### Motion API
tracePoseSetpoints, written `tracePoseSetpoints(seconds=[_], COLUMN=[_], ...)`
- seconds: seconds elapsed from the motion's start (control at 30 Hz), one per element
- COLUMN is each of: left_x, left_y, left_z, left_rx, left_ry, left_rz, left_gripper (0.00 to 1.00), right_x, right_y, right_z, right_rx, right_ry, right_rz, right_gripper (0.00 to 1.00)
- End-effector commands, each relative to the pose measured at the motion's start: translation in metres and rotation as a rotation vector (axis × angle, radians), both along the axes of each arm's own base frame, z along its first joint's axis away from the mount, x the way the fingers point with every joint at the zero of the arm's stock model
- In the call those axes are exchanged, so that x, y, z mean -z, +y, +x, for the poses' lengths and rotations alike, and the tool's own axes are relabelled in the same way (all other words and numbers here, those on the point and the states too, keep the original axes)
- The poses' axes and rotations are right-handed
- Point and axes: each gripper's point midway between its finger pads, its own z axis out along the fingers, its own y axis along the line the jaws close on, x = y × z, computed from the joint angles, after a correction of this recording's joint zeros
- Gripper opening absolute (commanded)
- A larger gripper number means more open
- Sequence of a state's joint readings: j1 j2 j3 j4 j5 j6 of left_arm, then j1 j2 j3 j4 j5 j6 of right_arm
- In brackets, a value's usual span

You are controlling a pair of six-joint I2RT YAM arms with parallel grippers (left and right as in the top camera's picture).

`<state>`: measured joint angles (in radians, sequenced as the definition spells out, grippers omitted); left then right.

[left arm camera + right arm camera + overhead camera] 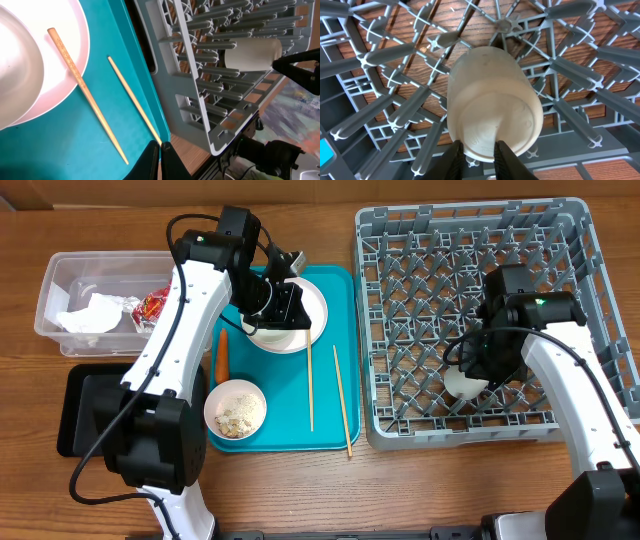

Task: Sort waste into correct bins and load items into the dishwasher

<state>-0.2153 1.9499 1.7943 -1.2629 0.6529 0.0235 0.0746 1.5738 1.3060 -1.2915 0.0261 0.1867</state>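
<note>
My left gripper [285, 302] is shut and empty, over a white bowl [15, 65] that sits on the round plate [312, 298] on the teal tray. Two chopsticks [310, 385] [342, 402] lie on that tray. A second bowl [236, 408] holds beige rice scraps. An orange carrot piece [221, 356] lies at the tray's left edge. The napkin [88, 315] and red wrapper [150, 306] are in the clear tub [60, 270]. My right gripper [479, 155] is open at the base of the white cup [492, 100], which lies among the pegs of the grey rack [470, 225].
The teal tray [285, 438] lies between the bins and the rack. The black tray [95, 415] is at the front left, partly under my left arm. The rack's near wall [200, 125] stands right beside the teal tray's edge.
</note>
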Motion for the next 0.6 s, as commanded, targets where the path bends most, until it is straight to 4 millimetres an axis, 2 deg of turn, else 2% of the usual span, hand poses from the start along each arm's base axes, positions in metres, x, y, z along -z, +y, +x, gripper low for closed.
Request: tracePoseSetpoints(seconds=[0.0, 0.27, 0.43, 0.57], left_x=[0.002, 0.002, 0.001, 0.001], left_y=[0.000, 0.000, 0.000, 0.000], left_z=[0.002, 0.002, 0.003, 0.003], left_rx=[-0.007, -0.007, -0.007, -0.007], left_ry=[0.001, 0.001, 0.001, 0.000], left_rz=[0.006, 0.006, 0.006, 0.006], left_gripper=[0.06, 0.06, 0.07, 0.09], right_x=[0.002, 0.020, 0.016, -0.005], right_y=[-0.001, 0.003, 0.003, 0.004], right_z=[-0.002, -0.007, -0.005, 0.007], right_rx=[0.008, 0.024, 0.024, 0.015], right_ry=[0.000, 0.018, 0.012, -0.035], right_rz=[-0.006, 0.020, 0.020, 0.023], right_gripper=[0.24, 0.25, 0.44, 0.57])
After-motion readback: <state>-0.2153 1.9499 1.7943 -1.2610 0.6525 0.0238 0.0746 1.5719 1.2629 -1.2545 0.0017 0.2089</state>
